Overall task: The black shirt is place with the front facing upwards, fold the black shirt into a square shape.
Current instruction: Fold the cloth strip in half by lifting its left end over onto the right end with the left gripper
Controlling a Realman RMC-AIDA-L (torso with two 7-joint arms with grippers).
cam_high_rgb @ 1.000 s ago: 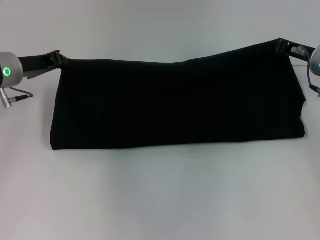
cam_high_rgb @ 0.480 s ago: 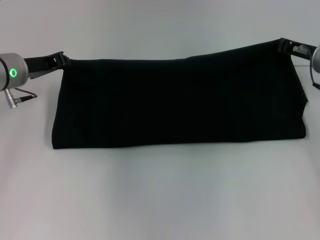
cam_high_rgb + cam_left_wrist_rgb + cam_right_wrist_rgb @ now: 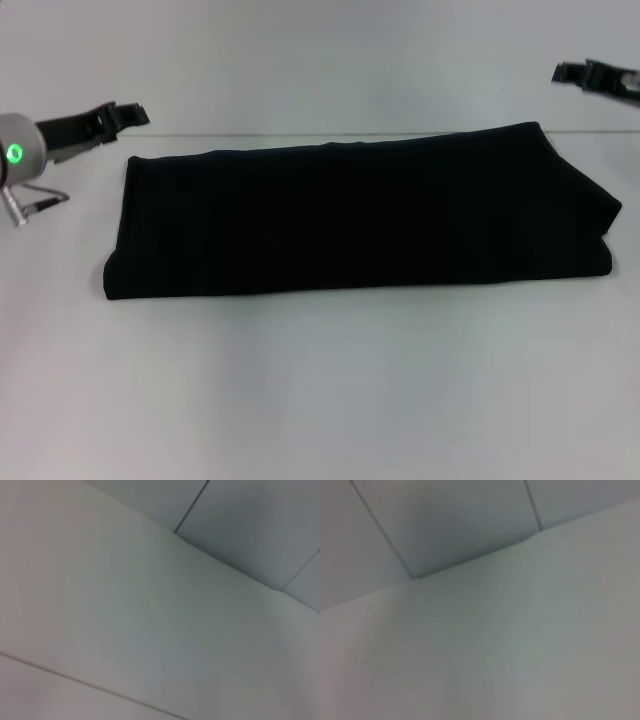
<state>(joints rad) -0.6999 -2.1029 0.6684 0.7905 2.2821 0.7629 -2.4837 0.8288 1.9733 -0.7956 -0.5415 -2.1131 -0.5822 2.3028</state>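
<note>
Looks like a robot lab or test room: plain white table (image 3: 320, 400), bare pale panelled wall (image 3: 250, 520) with dark seams, two robot arms, nothing domestic.

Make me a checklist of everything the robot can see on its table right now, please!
Surface: plain white table, bare around the cloth.
Job's things: black shirt lies flat, folded into a long band, not yet square.
Clutter: nothing seen.
Grippers: left gripper off the shirt's far left corner, holding nothing; right gripper beyond the far right corner, holding nothing.
Cables: thin wire loop under the left arm.
Surroundings: wrist views show only pale panels.
</note>
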